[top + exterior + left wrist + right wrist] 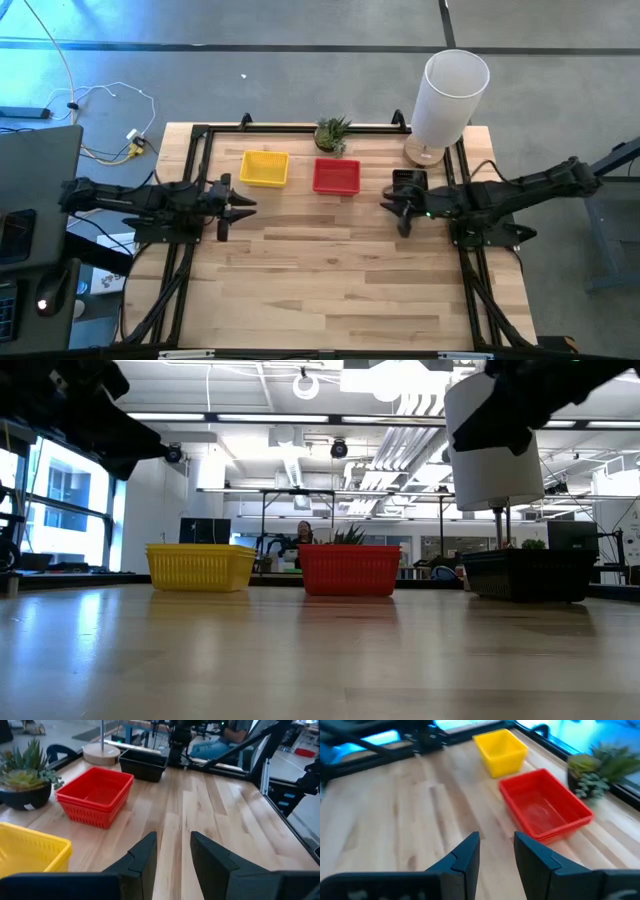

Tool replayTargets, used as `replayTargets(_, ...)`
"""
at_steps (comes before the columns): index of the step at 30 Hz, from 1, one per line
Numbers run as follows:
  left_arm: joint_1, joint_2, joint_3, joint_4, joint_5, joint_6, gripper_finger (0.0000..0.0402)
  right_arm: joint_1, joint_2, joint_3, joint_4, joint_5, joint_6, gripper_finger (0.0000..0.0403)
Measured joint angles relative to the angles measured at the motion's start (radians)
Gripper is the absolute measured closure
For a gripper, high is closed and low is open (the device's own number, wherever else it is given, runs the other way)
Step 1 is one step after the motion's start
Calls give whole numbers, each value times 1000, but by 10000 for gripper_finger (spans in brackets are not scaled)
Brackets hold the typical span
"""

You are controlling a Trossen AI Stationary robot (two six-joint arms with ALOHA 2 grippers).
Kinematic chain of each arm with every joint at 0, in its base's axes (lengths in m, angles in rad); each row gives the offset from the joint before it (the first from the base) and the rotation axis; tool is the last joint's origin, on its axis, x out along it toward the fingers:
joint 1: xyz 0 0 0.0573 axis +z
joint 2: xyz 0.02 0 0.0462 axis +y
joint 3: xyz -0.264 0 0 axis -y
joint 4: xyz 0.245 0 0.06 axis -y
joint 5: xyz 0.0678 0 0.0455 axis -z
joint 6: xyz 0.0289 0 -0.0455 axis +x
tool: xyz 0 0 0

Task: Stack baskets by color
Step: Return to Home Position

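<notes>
Three lots of baskets stand in a row along the table's far side, each resting on its base: yellow (265, 167) at the left, red (337, 176) in the middle, black (408, 181) at the right. The red ones (95, 795) sit nested one inside another. My left gripper (243, 204) hovers open near the left edge, just nearer than the yellow basket (30, 852). My right gripper (390, 206) hovers open beside the black basket's near side, pointing toward the red basket (545, 807). Nothing lies between either pair of fingers (145, 857) (465, 855).
A tall white cylinder (448, 100) on a round wooden base stands at the far right corner. A small green potted plant (333, 133) sits behind the red baskets. The near half of the wooden tabletop (330, 290) is bare board. A black frame runs round the table's edges.
</notes>
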Motion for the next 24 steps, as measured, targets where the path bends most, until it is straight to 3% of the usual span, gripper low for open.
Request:
replayTargets(9,0,-171,-66,-22,9,43,293,98,-267,-232,199,-30,-129,293)
replayTargets(19,0,-276,-67,-53,18,103,293,107,-607,-357,219,-71,-242,293)
replayTargets(24,0,-289,-67,-53,75,103,293,107,-773,-435,240,-91,-245,293)
